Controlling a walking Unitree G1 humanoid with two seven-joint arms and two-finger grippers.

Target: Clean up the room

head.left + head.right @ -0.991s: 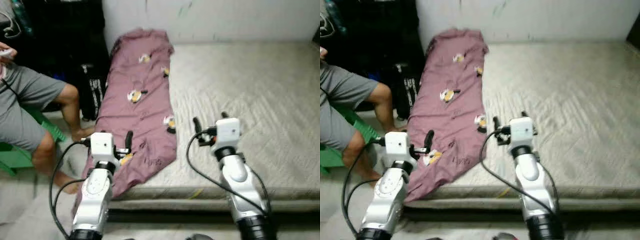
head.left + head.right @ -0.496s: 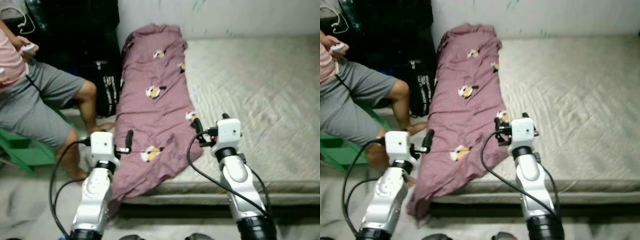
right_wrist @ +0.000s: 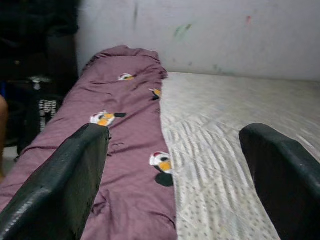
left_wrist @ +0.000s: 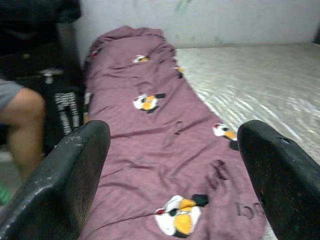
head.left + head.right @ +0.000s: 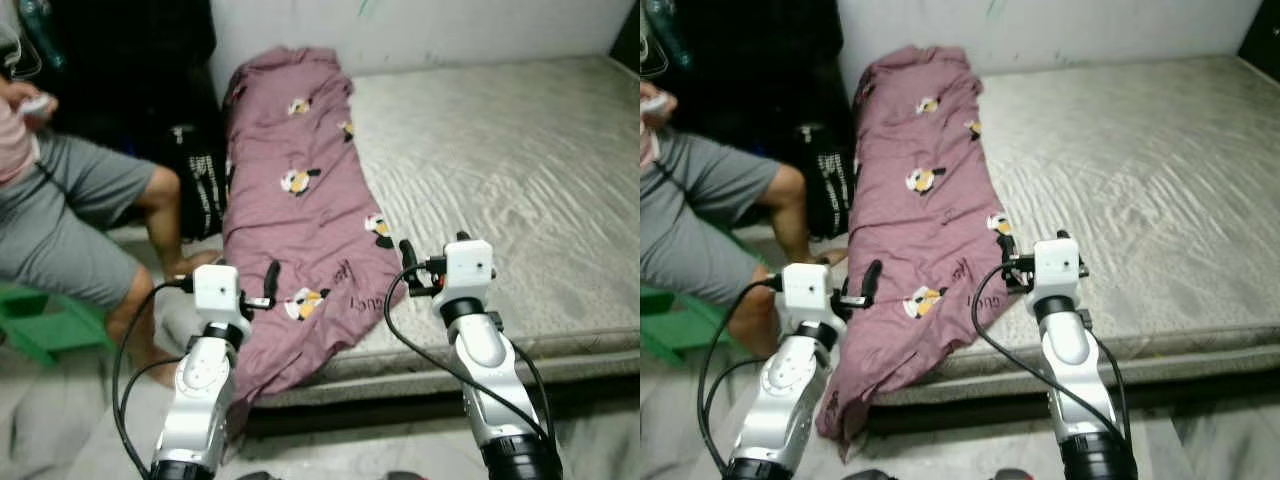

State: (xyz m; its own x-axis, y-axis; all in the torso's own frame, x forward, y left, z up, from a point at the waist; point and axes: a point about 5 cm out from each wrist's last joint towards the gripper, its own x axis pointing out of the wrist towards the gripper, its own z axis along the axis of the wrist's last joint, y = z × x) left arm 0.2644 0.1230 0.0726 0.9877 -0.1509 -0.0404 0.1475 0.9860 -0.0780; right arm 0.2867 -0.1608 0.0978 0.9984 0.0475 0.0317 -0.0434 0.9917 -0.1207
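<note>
A mauve blanket [image 5: 300, 200] printed with small birds lies lengthwise along the left side of a bare grey mattress [image 5: 500, 170]. Its near end hangs over the mattress's front left corner toward the floor. My left gripper [image 5: 225, 275] is held open just before that hanging end, with the blanket [image 4: 150, 130] ahead between its wide-spread fingers [image 4: 65, 180]. My right gripper [image 5: 437, 250] is open above the mattress's front edge, at the blanket's right border [image 3: 125, 130]. Neither gripper holds anything.
A person in grey shorts [image 5: 70, 210] sits on a green stool [image 5: 40, 320] at the left, a bare leg close to my left arm. A black bag [image 5: 200, 180] stands between the person and the bed. A white wall [image 5: 450, 25] backs the mattress.
The whole picture has shifted, so the camera has moved; the bed's front edge now sits higher in view. Both arms have moved and turned slightly, with their grippers open.
</note>
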